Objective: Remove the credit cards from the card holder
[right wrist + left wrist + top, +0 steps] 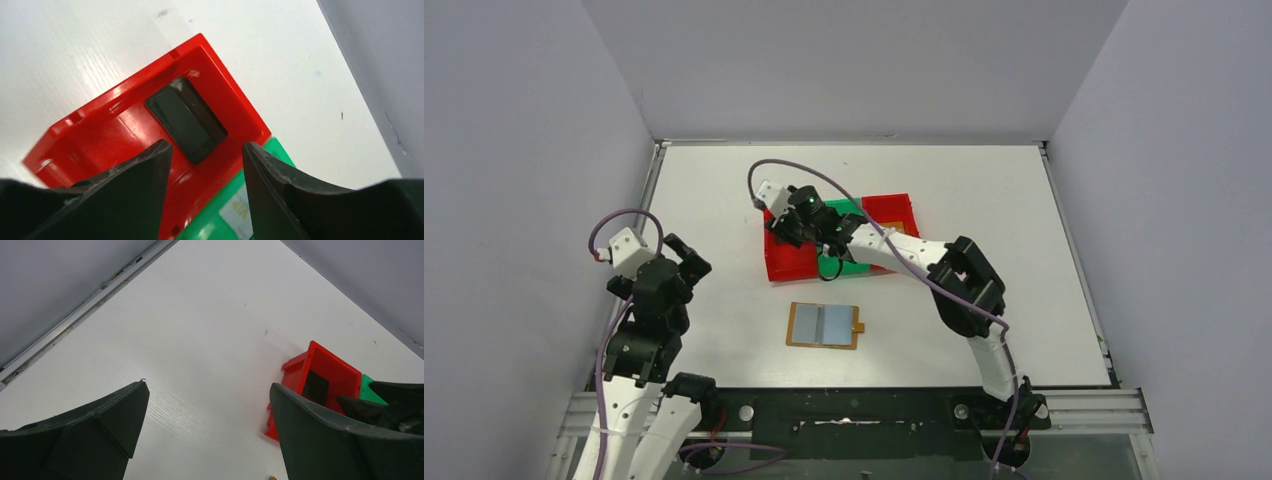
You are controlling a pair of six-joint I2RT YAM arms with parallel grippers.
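- Right gripper (206,148) released over black credit card (186,119), flat inside red bin (117,132).
- Left gripper (209,388) agape, left of bin.
- Card holder (824,325) open, near side of bin.
- Thin, stiff, slick: likely needs edge pinch.

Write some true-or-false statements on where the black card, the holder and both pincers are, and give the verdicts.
1. The card holder lies open on the table. True.
2. The black card sits inside the card holder. False: it lies flat in a red bin.
3. The left pincer grips a card. False: it is open and empty, over bare table.
4. The right pincer hangs over the red bin, fingers apart, with nothing between them. True.
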